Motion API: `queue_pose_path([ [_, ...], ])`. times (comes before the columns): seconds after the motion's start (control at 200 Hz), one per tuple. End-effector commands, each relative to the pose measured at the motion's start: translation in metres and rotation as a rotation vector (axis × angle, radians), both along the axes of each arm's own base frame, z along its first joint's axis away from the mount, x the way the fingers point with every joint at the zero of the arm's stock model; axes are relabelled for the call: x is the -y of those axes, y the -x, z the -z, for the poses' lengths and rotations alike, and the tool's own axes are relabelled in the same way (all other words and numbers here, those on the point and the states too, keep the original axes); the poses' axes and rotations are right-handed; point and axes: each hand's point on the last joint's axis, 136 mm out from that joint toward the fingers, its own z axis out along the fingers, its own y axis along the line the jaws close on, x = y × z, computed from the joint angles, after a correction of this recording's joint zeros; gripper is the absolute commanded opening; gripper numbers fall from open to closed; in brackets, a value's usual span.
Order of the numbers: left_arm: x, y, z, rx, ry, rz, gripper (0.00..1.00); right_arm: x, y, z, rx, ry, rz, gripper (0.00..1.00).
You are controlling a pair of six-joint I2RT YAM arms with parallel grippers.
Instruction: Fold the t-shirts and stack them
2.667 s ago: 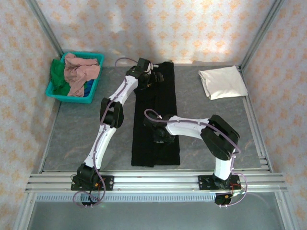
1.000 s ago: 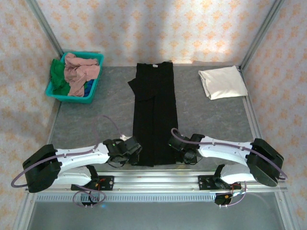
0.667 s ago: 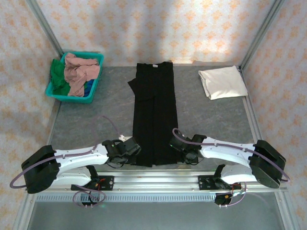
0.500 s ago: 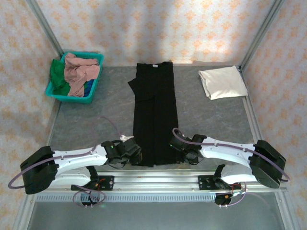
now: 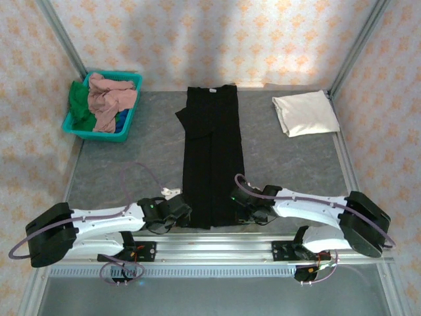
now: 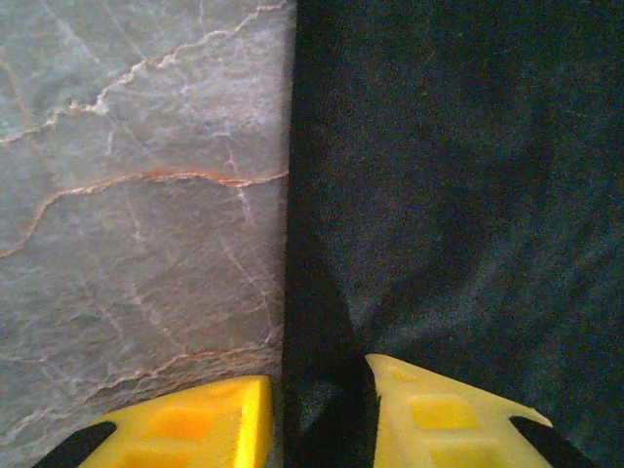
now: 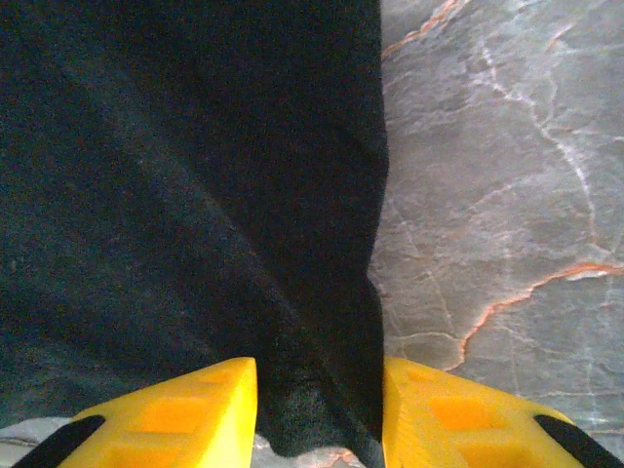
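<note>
Both yellow jaws pinch the narrow black t-shirt [image 5: 212, 158] — soft, matte — at its near hem.

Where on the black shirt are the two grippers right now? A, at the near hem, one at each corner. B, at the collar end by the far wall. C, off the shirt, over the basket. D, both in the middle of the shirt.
A: the left gripper is at the near left corner of the black shirt and the right gripper is at its near right corner, each with the cloth's edge between its fingers.
</note>
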Motion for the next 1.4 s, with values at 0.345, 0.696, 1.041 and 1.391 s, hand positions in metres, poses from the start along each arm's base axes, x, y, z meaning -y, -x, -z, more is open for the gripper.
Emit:
queue_pose_path([
  [0.345, 0.027, 0.024, 0.003, -0.073, 0.072, 0.056, 0.43, 0.021, 0.006, 0.008, -0.006, 0.085, 0.003, 0.45],
  [0.696, 0.030, 0.032, -0.003, -0.057, 0.077, 0.067, 0.23, 0.000, 0.001, 0.005, 0.004, -0.004, -0.001, 0.29],
  [1.041, 0.041, 0.013, -0.038, 0.064, 0.185, 0.039, 0.00, 0.000, -0.011, -0.017, 0.062, 0.020, 0.003, 0.03],
  [1.391, 0.016, -0.050, -0.104, 0.203, 0.197, -0.050, 0.00, 0.000, -0.075, -0.077, 0.197, 0.033, 0.054, 0.00],
])
